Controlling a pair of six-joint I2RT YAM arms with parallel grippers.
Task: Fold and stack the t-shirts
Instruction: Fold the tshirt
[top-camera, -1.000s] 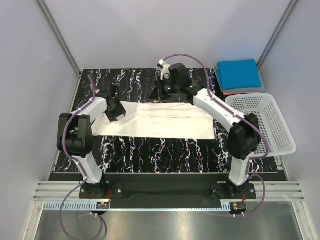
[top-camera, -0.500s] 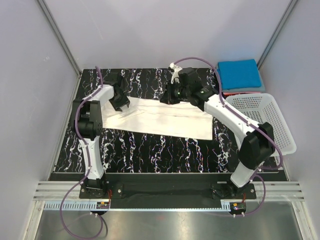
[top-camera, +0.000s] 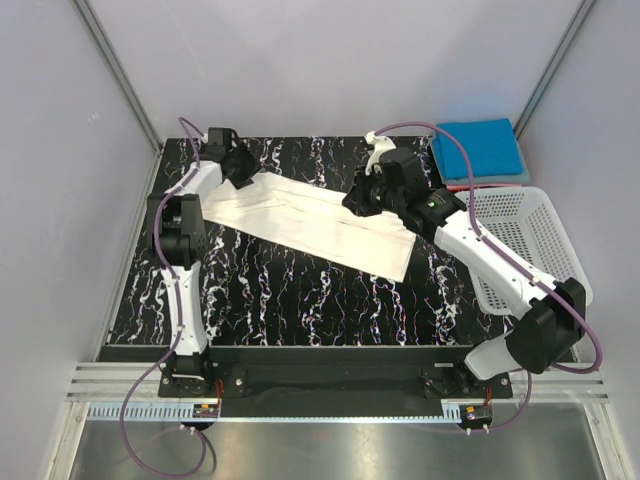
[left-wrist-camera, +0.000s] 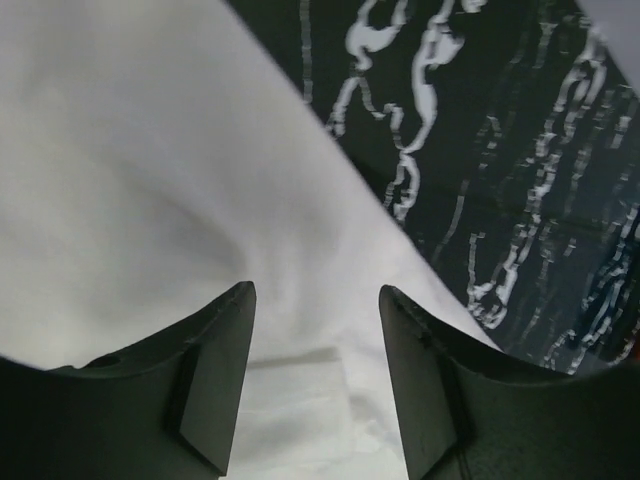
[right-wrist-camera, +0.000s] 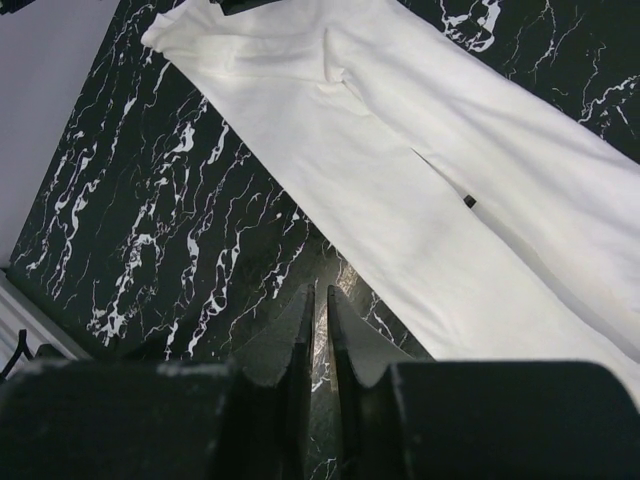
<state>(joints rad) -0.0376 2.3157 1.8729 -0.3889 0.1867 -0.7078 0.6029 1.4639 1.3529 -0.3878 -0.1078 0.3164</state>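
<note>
Stretching from ten o'clock to four o'clock across the marbled table (top-camera: 300, 300), the white t-shirt (top-camera: 310, 220) lies in a folded strip. The left gripper (top-camera: 240, 168) sits over its ten o'clock end, jaws spread; the right gripper (top-camera: 358, 200), fingers (right-wrist-camera: 298, 330) pressed together, hovers at its one o'clock edge. The blue t-shirt (top-camera: 480, 148) rests folded at two o'clock.

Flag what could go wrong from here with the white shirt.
1. The white shirt lies slanted and creased, so the next fold may come out crooked.
2. The left gripper stands open over layered cloth. If it closes here, it may pinch only the top layer.
3. The right arm reaches past the basket, close to the blue shirt. A wide swing could nudge either one.
</note>
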